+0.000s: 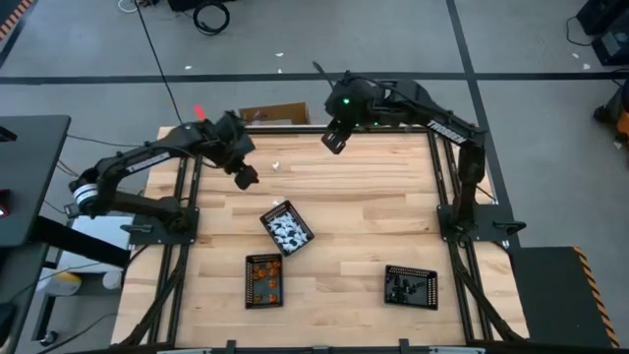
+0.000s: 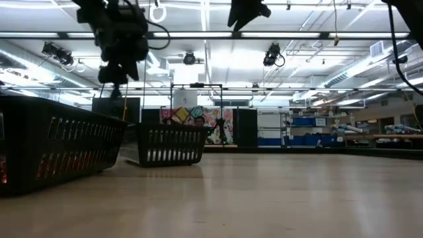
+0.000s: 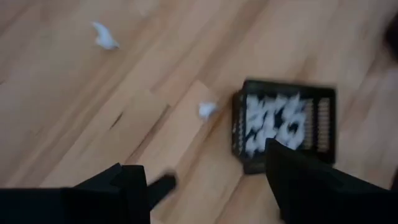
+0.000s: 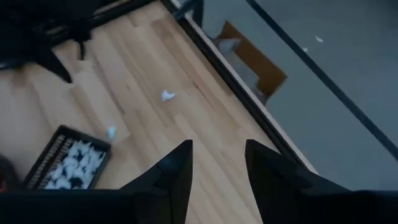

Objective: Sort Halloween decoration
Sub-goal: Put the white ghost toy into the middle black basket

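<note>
Two loose white decoration pieces (image 3: 104, 36) (image 3: 207, 110) lie on the wooden table, the nearer one just beside a black tray (image 1: 287, 228) filled with white pieces. A second tray (image 1: 263, 279) holds orange pieces and a third (image 1: 410, 286) holds black ones. My left gripper (image 1: 241, 175) hangs open above the table's far left part, tilted down over the loose pieces, with nothing between its fingers (image 3: 134, 186). My right gripper (image 1: 334, 138) is open and empty, high over the table's far edge. The right wrist view also shows the loose pieces (image 4: 166, 95) (image 4: 111, 131).
A cardboard box (image 4: 249, 62) lies on the floor just beyond the table's far edge. The black frame rail (image 1: 437, 167) runs along the table's sides. Bare wood (image 1: 373, 206) lies between the trays and the far edge.
</note>
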### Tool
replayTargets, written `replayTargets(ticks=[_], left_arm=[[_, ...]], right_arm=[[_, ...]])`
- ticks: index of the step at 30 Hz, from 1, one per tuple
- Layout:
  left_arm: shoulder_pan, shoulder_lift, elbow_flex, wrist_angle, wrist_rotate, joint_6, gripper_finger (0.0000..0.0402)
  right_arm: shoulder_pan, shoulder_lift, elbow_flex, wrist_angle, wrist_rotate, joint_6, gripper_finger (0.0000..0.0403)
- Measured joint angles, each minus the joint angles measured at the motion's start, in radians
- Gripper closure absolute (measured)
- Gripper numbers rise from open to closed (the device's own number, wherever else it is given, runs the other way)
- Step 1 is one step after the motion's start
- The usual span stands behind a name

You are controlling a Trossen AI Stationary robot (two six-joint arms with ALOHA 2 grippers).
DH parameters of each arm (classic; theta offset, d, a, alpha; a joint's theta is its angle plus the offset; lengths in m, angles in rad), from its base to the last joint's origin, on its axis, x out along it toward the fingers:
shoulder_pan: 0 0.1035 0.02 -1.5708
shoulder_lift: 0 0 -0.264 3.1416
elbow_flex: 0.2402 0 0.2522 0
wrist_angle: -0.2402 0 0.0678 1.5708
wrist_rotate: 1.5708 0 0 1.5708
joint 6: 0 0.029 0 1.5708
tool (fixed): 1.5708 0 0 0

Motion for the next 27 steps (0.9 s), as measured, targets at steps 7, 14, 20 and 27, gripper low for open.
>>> replayTargets(ticks=[7,14,20,27], left_arm=[[-0.139,0.133,0.0,-0.001,-0.084,0.514,0.015],[-0.24,0.281,0.0,0.08,-0.166,0.947,0.0184],[-0.254,0.389,0.0,0.204,-0.237,1.048,0.0205],[-0.256,0.443,-0.001,0.358,-0.245,1.115,0.0207]], right_arm=[[-0.019,-0.011,0.0,0.001,-0.056,-0.126,0.025],[-0.033,-0.008,0.0,-0.013,-0.168,-0.205,0.025],[-0.033,-0.008,0.0,-0.093,-0.174,-0.256,0.025],[-0.033,-0.008,0.0,-0.102,-0.174,-0.279,0.025]])
